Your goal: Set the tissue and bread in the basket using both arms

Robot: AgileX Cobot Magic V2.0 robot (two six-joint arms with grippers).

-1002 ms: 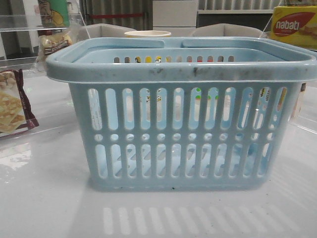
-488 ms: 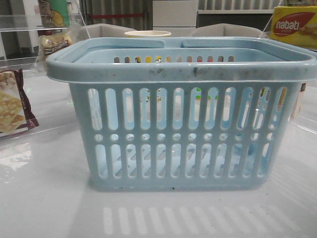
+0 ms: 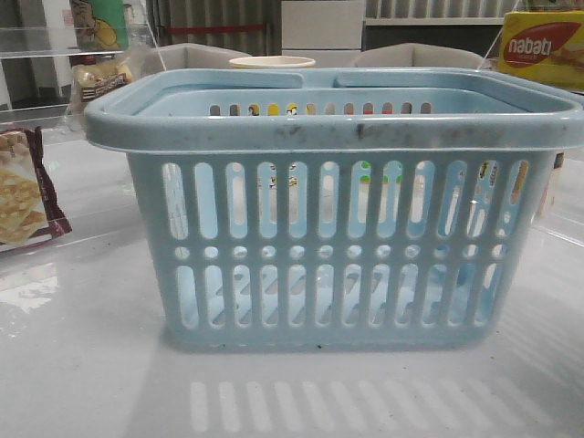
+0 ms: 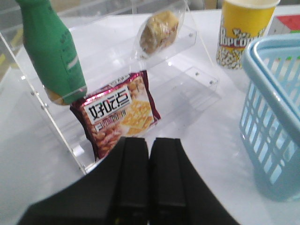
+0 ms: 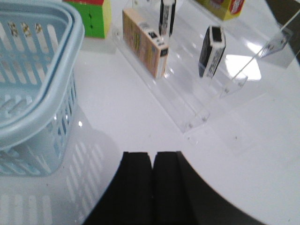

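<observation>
The basket [image 3: 333, 246] is standing upright on the glossy white table [image 3: 82, 365], filling most of the front view; its thick rim is scuffed with dark marks, its walls pierced by vertical slots and one row of round holes. Bare table is lying open in front of it and to either side.

The left gripper [image 4: 150, 178] is hovering with its black fingers pressed together, holding nothing. Ahead of it, a clear acrylic stand [image 4: 56, 136] is carrying the bread [image 4: 159, 32] in its shiny clear wrapper on the upper step, near a green bottle [image 4: 51, 51]; a maroon-edged cracker packet [image 4: 119, 115] is leaning below. A yellow popcorn cup [image 4: 243, 30] is standing beside the basket's rim.

The right gripper [image 5: 153, 187] is likewise pressed together and empty, over open table. Beyond it, a second acrylic stand [image 5: 197, 117] is holding a dark pack, apparently the tissue [image 5: 212, 50], upright, well apart from the basket, and a tan carton [image 5: 143, 42].
</observation>
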